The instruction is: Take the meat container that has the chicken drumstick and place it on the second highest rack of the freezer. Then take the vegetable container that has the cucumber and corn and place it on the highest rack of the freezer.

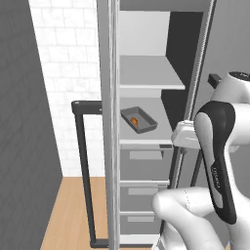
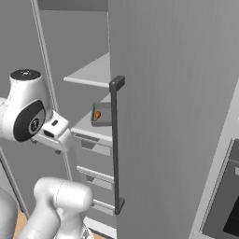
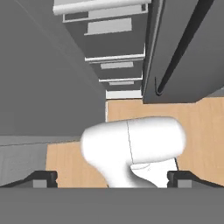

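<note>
A: Where's the meat container (image 1: 139, 119)?
B: Already on the second highest rack (image 1: 146, 134) of the freezer (image 1: 146, 166), toward its left front, with the chicken drumstick (image 1: 134, 121) lying inside. The highest rack (image 1: 149, 73) above it looks bare.
A: And the gripper (image 3: 112, 178)?
B: In the hand view its two dark fingertips (image 3: 41, 178) stand wide apart with nothing between them. The hand points down at the wooden floor and the freezer's grey drawers (image 3: 114, 39).
A: So what could go wrong next?
B: I'd judge the vegetable container is still to fetch. The arm sits close between the open freezer and the right-hand door with its dark bar handle (image 2: 115, 144). A wide swing out could clip that handle or the rack edge, and a knock to the rack could shift the meat container.
</note>
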